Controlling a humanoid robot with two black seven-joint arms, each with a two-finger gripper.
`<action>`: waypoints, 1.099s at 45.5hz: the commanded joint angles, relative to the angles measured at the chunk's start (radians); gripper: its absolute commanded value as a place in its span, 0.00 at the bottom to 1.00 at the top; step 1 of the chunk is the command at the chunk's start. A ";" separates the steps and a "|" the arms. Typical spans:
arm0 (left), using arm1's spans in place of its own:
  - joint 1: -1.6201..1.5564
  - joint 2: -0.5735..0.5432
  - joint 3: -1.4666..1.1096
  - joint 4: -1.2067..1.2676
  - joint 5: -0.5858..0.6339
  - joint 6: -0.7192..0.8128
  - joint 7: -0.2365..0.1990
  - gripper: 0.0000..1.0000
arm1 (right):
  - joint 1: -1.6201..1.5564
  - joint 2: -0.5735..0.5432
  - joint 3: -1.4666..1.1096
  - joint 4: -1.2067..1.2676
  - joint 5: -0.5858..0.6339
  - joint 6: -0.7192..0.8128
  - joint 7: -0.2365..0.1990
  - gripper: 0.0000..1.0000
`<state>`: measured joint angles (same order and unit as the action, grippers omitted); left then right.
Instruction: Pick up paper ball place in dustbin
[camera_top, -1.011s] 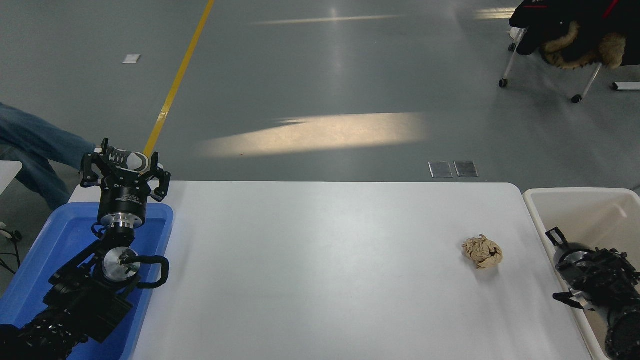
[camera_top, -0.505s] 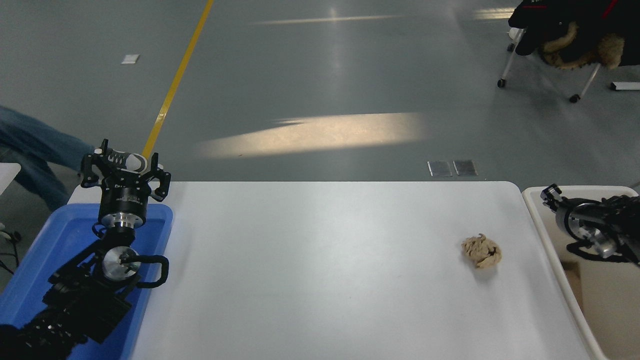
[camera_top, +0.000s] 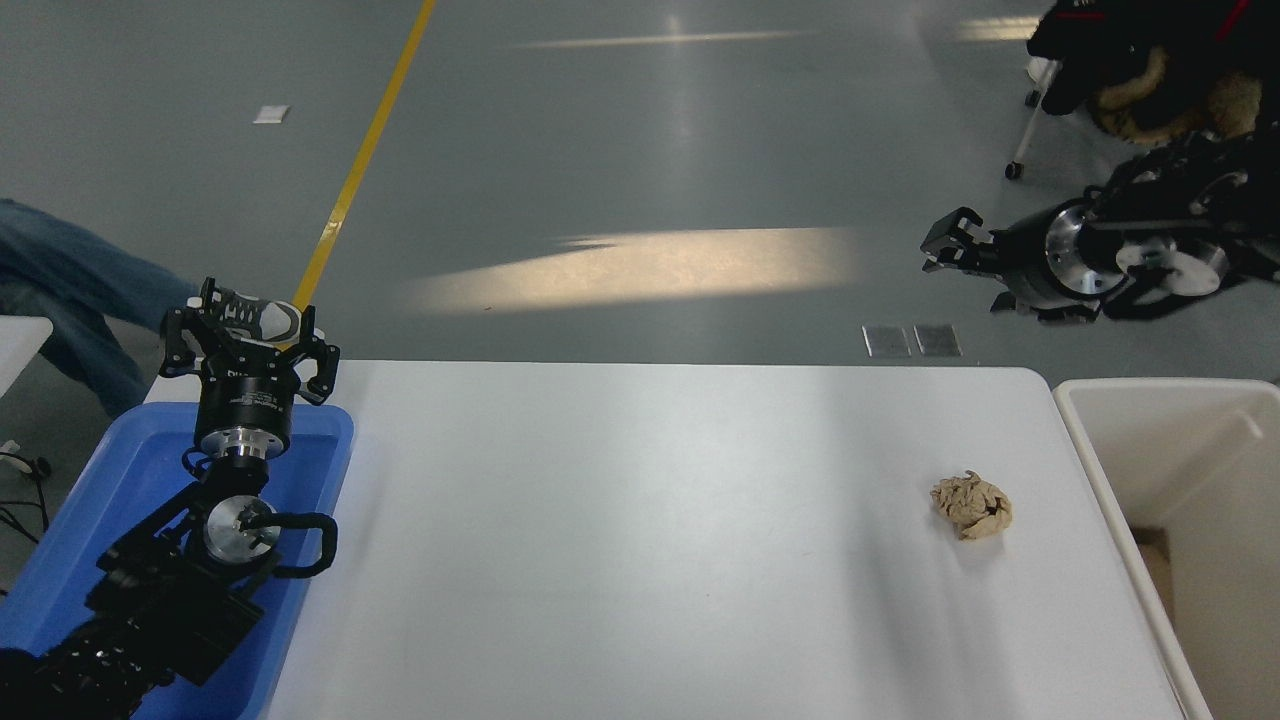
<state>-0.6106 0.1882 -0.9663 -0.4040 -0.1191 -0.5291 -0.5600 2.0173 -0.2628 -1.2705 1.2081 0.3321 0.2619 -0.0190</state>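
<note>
lying alone on the white counter, paper ball, near the dustbin, right pincer spread, raised beyond the far edge, left pincer spread, parked over blue tray

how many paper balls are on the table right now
1: the paper ball lies on the white table near its right end, beside the dustbin. The bin's interior is only partly visible.

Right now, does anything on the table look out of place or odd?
Only the paper ball: it lies loose on the white table beside the dustbin, not in it. The right gripper is raised high, well away from it.
</note>
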 joint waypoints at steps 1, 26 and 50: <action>0.000 0.000 0.000 0.001 -0.001 0.000 0.000 0.99 | 0.173 0.031 -0.017 0.162 -0.005 0.076 -0.001 0.80; 0.000 -0.001 0.000 0.001 -0.001 0.000 0.000 0.99 | 0.573 0.023 -0.010 0.537 -0.004 0.367 -0.001 0.89; 0.000 -0.003 -0.002 0.001 -0.001 0.000 0.000 0.99 | 0.609 0.027 -0.009 0.527 -0.013 0.462 -0.003 0.89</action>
<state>-0.6103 0.1858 -0.9675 -0.4034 -0.1199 -0.5292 -0.5599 2.6755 -0.2360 -1.2710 1.7380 0.3292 0.7436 -0.0200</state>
